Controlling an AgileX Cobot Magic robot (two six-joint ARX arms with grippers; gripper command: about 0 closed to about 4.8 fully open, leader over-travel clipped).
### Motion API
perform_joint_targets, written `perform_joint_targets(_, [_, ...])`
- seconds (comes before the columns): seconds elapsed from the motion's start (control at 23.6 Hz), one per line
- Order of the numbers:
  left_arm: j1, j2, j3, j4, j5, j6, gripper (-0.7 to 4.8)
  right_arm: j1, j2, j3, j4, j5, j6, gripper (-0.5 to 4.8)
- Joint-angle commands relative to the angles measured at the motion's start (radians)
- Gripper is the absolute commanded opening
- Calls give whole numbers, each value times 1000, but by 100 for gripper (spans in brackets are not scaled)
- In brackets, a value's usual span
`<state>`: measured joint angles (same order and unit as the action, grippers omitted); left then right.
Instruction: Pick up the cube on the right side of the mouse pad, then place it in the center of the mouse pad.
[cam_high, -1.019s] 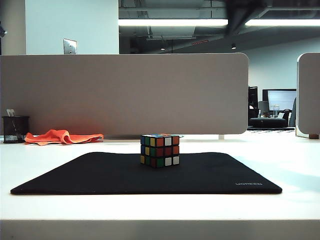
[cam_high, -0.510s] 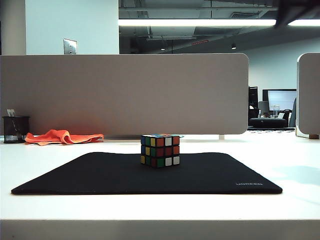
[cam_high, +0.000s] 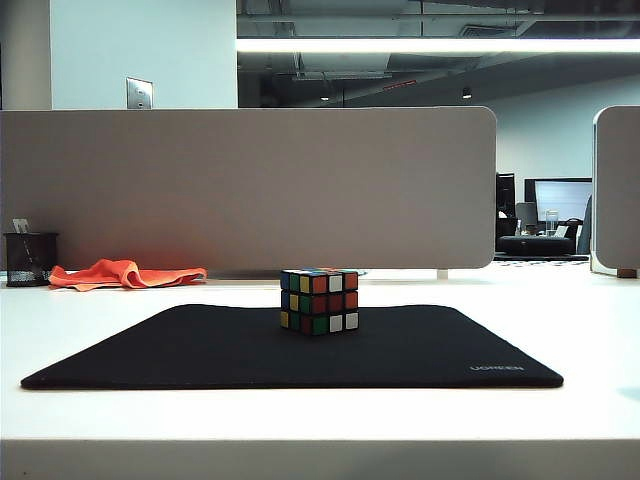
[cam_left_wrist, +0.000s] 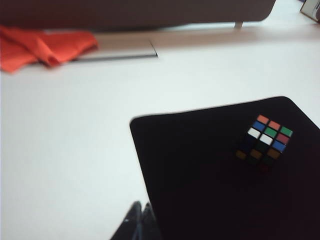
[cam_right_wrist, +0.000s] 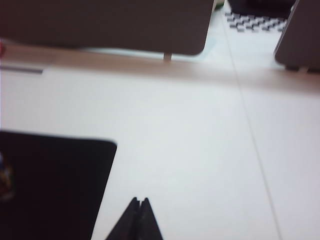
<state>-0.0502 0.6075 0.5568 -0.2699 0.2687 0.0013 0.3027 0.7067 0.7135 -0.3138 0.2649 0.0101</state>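
The cube (cam_high: 320, 301), black-framed with mixed coloured stickers, stands alone near the middle of the black mouse pad (cam_high: 200, 350), toward its far edge. Neither gripper shows in the exterior view. In the left wrist view my left gripper (cam_left_wrist: 141, 204) is shut and empty, above the table at the mouse pad's (cam_left_wrist: 200, 175) edge, well apart from the cube (cam_left_wrist: 265, 142). In the right wrist view my right gripper (cam_right_wrist: 140, 199) is shut and empty over bare white table beside the mouse pad's (cam_right_wrist: 50, 185) corner. The cube (cam_right_wrist: 4, 180) is only a blurred sliver at that frame's edge.
A grey divider panel (cam_high: 250, 190) runs behind the pad, with a second panel (cam_high: 617, 190) at the far right. An orange cloth (cam_high: 125, 273) and a black mesh pen cup (cam_high: 30, 258) sit at the back left of the white table (cam_high: 580, 330).
A dark blurred arm at the top of the exterior view slid right and left the frame. The cube and the pad have not moved.
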Motion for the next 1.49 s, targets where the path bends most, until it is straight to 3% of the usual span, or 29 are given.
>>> perform_joint_targets(0.04, [-2, -5, -36, 77, -5, -8, -6, 2, -57, -27, -38, -24, 7, 2])
perform_joint_targets(0.3, [-2, -111, -174, 165, -3, 7, -6, 6, -200, -167, 136, -23, 5, 1])
perform_joint_targets(0.42, [-2, -259, -305, 223, -5, -10, -6, 6, -341, -298, 193, -22, 5, 0])
perform_joint_targets(0.59, [-1, -376, -417, 253, -26, -84, -6, 6, -469, -445, 214, -24, 5, 1])
perform_joint_targets(0.89, [-1, -447, -549, 242, -56, -85, -6, 6, -647, -632, 214, -24, 17, 1])
perform_joint_targets(1.02, [-1, -450, -550, 264, -82, -11, -6, 5, -708, -694, 223, -22, 17, 1])
perform_joint_targets(1.49, [-1, -474, -550, 294, -82, 10, -6, 6, -708, -712, 284, -23, 16, 1])
